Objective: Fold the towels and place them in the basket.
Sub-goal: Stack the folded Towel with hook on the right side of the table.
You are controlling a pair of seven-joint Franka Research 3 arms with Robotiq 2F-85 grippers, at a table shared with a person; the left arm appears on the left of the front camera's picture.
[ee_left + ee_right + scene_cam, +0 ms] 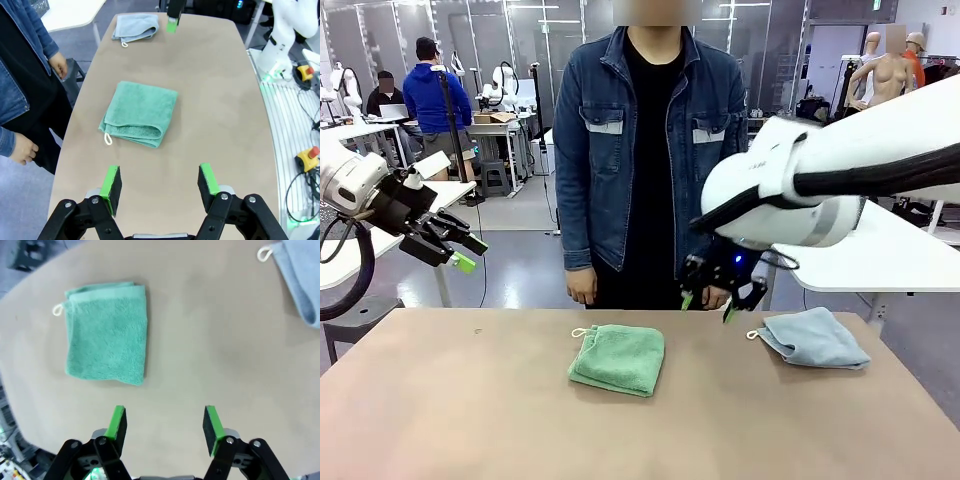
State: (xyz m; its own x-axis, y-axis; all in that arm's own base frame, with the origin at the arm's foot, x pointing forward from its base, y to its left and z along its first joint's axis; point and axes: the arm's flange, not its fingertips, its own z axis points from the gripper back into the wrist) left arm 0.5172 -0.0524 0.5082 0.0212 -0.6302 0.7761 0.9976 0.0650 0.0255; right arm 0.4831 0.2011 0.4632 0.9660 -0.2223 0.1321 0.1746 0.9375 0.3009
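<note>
1. Hidden or cut off: in the right wrist view the light blue towel (pixel 300 277) runs off the top right corner, so its corner loop and one edge show and the rest does not. In the front view the big white right arm covers part of the person (pixel 650 150) standing at the far side. The right gripper (pixel 715 295) looks dark and small there, its pads hard to make out.

2. The green towel (pixel 618 358) lies folded near the middle of the table (pixel 470 420), roughly square, so no long axis is clear. Its white loop sits at the far-left corner in the front view, toward the person. In the left wrist view its stacked folded edges (pixel 135 134) face that camera.

3. The light blue towel (pixel 813 337) lies folded toward the table's right side, well apart from the green one. Its loop points left, toward the green towel.

4. The left gripper (pixel 160 182) hangs in the air over the table's left part — jaws spread wide, nothing between them.

5. The right gripper (pixel 165 422) hovers above bare table between the two towels — jaws likewise wide apart and holding nothing.
</note>
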